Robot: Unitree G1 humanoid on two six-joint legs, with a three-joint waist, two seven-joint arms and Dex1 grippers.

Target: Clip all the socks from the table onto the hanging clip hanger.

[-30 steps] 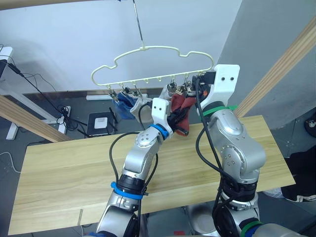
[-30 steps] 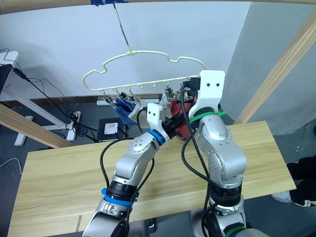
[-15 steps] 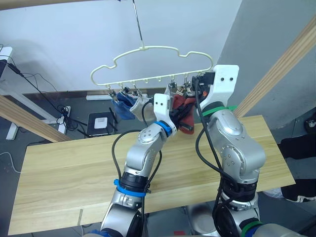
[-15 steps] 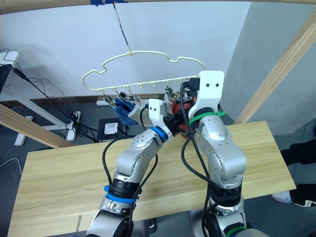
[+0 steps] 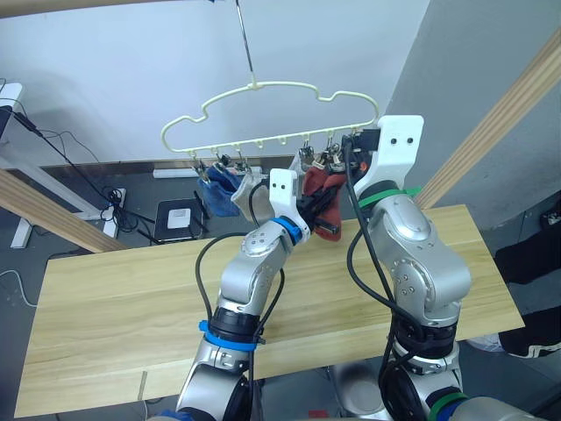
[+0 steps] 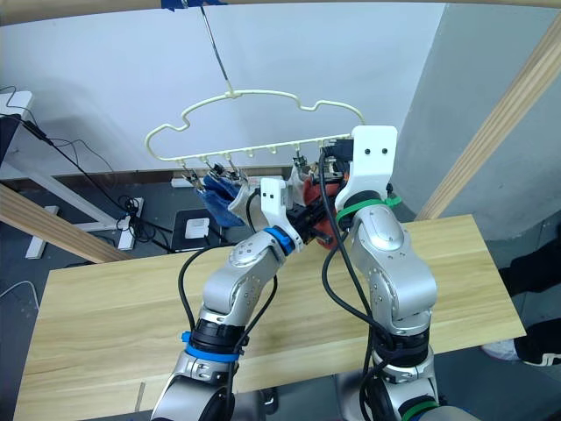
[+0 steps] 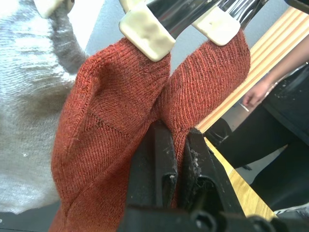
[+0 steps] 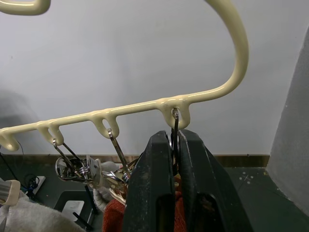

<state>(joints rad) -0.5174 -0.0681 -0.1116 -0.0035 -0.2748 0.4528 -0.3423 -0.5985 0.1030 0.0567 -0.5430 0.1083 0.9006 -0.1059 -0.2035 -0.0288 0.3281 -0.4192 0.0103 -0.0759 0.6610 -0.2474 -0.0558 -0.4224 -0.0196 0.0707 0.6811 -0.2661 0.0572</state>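
Head views: I see the cream hanger (image 5: 263,114) hanging on its hook above the far edge of the table (image 5: 114,289), both arms raised to it. Blue socks (image 5: 216,189) hang clipped toward the left end of the row, a grey sock (image 5: 248,186) just beside them, red socks (image 5: 321,186) toward the right end. My left gripper (image 5: 323,209) sits at the lower part of the red socks; my right gripper (image 6: 326,158) is up at the clips near the hanger's right end. Left wrist: two red socks (image 7: 111,125) hang side by side from cream-padded clips (image 7: 145,30), grey sock (image 7: 29,96) touching beside them; left fingers (image 7: 159,164) narrow, pinching red fabric between them. A person's hand (image 7: 256,94) shows behind, past the table edge. Right wrist: right fingers (image 8: 157,183) nearly closed on the wire of the end clip (image 8: 175,126) under the hanger bar, red sock just below.
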